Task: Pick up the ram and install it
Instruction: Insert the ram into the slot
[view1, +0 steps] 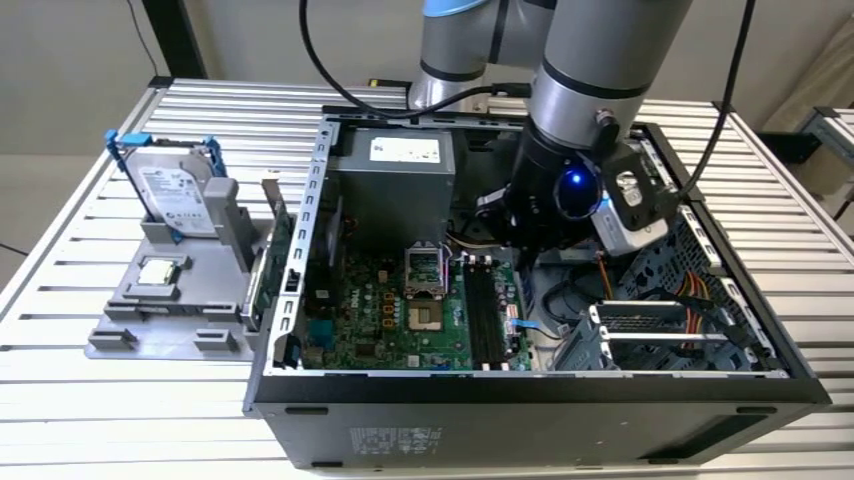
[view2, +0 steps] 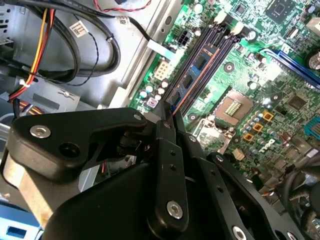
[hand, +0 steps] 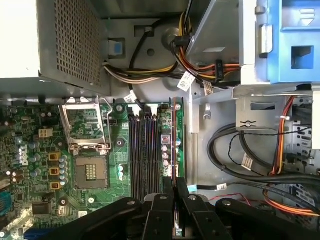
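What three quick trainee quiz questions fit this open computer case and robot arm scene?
1. True or false: the silver hard drive in a blue frame stands outside the black computer case.
2. The black gripper is shut on: A a yellow cable, B the long thin bluish ram stick, C a fan.
3. Which board holds the ram's slot?
Key: 1 true; 2 B; 3 the green motherboard.
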